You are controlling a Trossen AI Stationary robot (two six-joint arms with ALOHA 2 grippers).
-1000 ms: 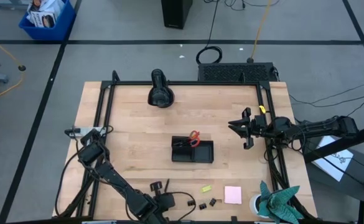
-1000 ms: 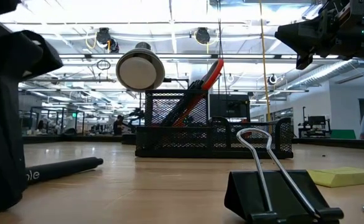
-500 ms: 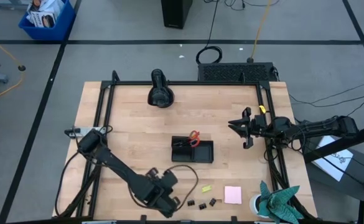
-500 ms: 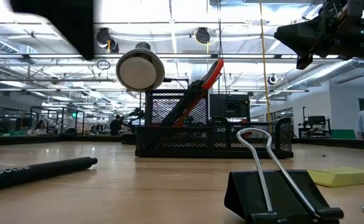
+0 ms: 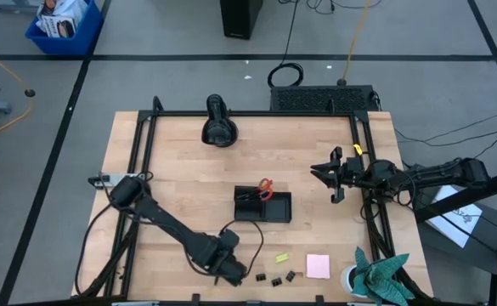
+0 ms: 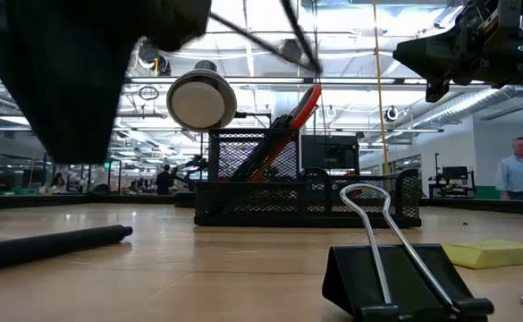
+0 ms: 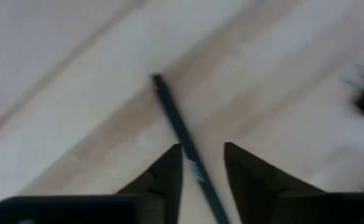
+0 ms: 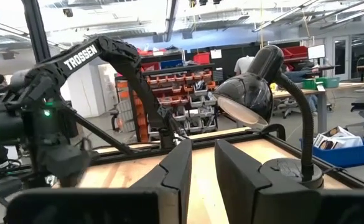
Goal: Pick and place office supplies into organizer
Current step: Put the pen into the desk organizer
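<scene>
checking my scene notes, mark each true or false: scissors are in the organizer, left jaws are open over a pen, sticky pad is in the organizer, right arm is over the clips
1. The red-handled scissors stand in the organizer. True.
2. The left gripper has its jaws open astride a black pen on the table. True.
3. The pink sticky-note pad is in the organizer. False: it lies on the table near the front edge.
4. The right gripper hovers over the binder clips. False: it waits at the table's right side.

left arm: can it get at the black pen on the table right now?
Probably yes. The left gripper hangs right over the black pen, open fingers on either side of it, with nothing between them and the bare table.
</scene>
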